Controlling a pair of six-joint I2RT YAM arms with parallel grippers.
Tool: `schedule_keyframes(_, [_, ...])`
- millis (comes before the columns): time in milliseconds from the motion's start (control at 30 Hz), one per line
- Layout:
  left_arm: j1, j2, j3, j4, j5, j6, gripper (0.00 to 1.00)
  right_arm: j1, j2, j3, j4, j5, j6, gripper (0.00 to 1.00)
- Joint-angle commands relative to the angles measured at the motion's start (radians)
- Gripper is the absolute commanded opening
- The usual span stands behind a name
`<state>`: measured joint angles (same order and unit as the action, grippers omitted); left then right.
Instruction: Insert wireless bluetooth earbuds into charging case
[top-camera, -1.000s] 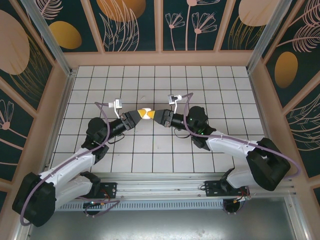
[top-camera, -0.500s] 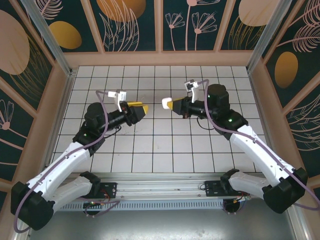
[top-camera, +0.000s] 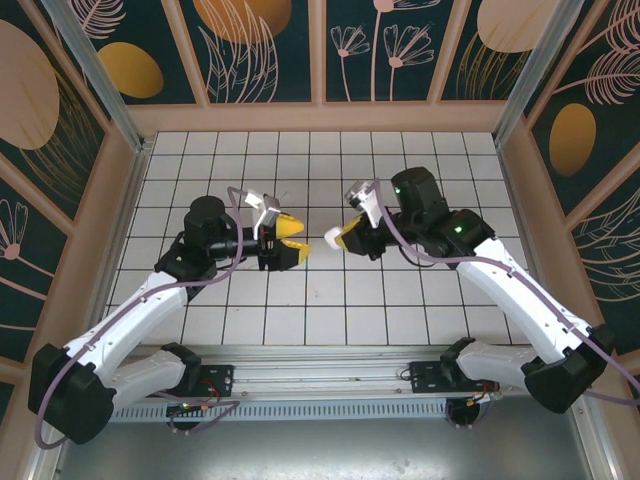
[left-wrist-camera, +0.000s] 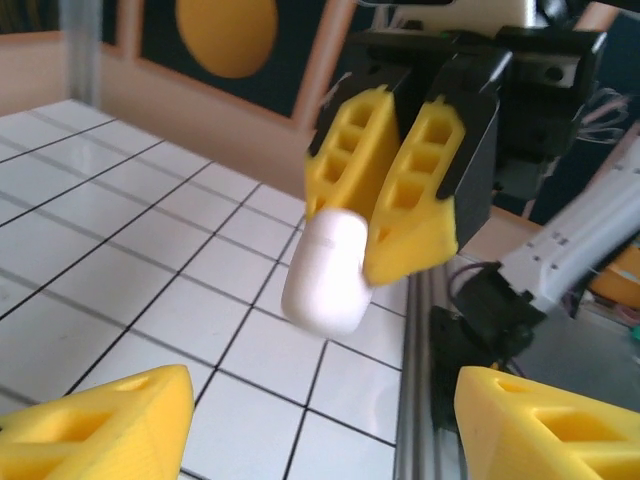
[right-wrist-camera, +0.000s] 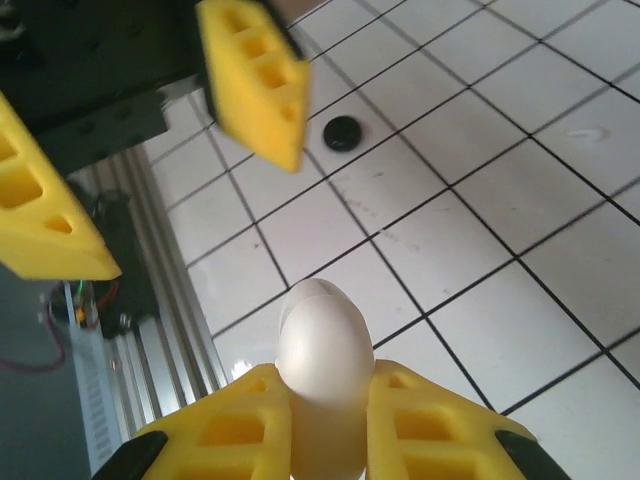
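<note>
The white charging case (top-camera: 332, 237) hangs above the tiled floor, with my right gripper (top-camera: 345, 236) shut on it. In the right wrist view the case (right-wrist-camera: 322, 340) sticks out past that gripper (right-wrist-camera: 325, 390), and a seam shows at its rounded tip. My left gripper (top-camera: 291, 243) faces it from the left, open and holding nothing, a short gap away. In the left wrist view the case (left-wrist-camera: 326, 272) hangs ahead of my open left gripper (left-wrist-camera: 325, 430). A small glossy black item (right-wrist-camera: 343, 132) lies on a tile; I cannot tell whether it is an earbud. The white earbuds are out of view.
White tiled floor (top-camera: 300, 160) is walled by wooden panels on three sides. An aluminium rail (top-camera: 320, 355) with the arm bases runs along the near edge. The left gripper's yellow fingers (right-wrist-camera: 255, 85) hang above the tiles ahead of the case.
A second ago both grippers met at the case. They drew apart with the case in the right gripper, and now face each other closely again, the left one open.
</note>
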<state>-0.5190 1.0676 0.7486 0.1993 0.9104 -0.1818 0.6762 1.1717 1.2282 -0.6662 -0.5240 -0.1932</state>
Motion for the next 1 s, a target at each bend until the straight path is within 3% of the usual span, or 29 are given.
schedule_keyframes(0, [-0.021, 0.000, -0.048, 0.135, 0.142, 0.042, 0.69, 0.058, 0.026, 0.044, -0.066, -0.001, -0.156, 0.12])
schedule_keyframes(200, [-0.071, 0.057, -0.021, 0.091, 0.192, 0.116, 0.69, 0.108, 0.073, 0.069, -0.076, 0.001, -0.201, 0.12])
schedule_keyframes(467, [-0.088, 0.119, 0.020, -0.049, 0.195, 0.214, 0.55, 0.123, 0.097, 0.079, -0.046, -0.014, -0.193, 0.10])
schedule_keyframes(567, [-0.088, 0.134, 0.015, -0.051, 0.187, 0.216, 0.46, 0.124, 0.097, 0.076, -0.036, -0.018, -0.193, 0.09])
schedule_keyframes(767, [-0.087, 0.153, 0.018, -0.059, 0.179, 0.225, 0.13, 0.123, 0.096, 0.078, -0.035, -0.015, -0.191, 0.08])
schedule_keyframes(867, [-0.088, 0.149, 0.018, -0.079, 0.161, 0.238, 0.19, 0.120, 0.092, 0.078, -0.030, -0.012, -0.190, 0.06])
schedule_keyframes(967, [-0.087, 0.135, 0.005, -0.088, 0.151, 0.248, 0.38, 0.118, 0.090, 0.082, -0.032, -0.021, -0.195, 0.05])
